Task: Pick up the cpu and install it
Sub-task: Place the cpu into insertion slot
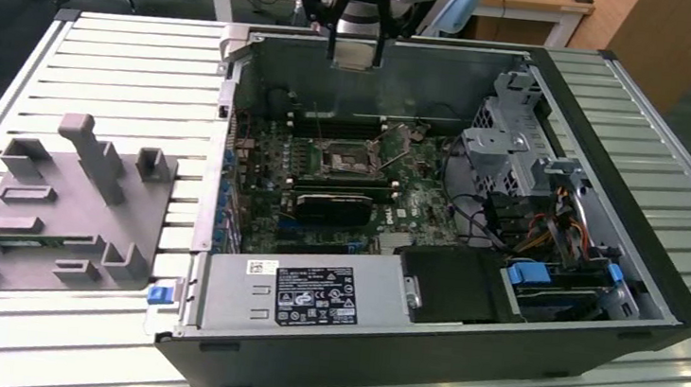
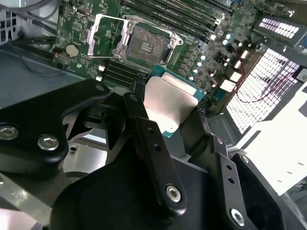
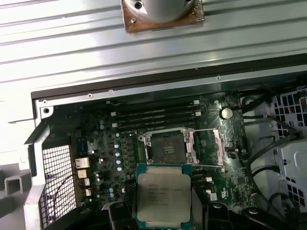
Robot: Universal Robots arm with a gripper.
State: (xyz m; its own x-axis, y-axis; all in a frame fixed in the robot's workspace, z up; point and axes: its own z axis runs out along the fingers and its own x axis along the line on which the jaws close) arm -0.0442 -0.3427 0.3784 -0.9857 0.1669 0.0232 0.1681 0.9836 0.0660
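My gripper (image 1: 355,59) hangs over the back wall of the open computer case (image 1: 236,145), shut on the cpu (image 1: 356,52). In both wrist views the cpu (image 3: 164,194) (image 2: 169,98) is a flat square chip with a silver top plate and a green rim, clamped by its edges between the black fingers (image 3: 119,213) (image 2: 144,127). The empty cpu socket (image 1: 351,161) (image 3: 168,146) (image 2: 146,45) lies open on the green motherboard beyond the chip, with its metal bracket (image 3: 211,146) folded back beside it.
A long black card (image 1: 338,202) lies just in front of the socket, and memory slots (image 3: 156,115) lie behind it. The power supply (image 1: 298,293), drive cage (image 1: 503,142) and cables fill the case's near side and the exterior view's right. A grey fixture (image 1: 59,204) stands on the slatted table (image 1: 117,67) at the exterior view's left.
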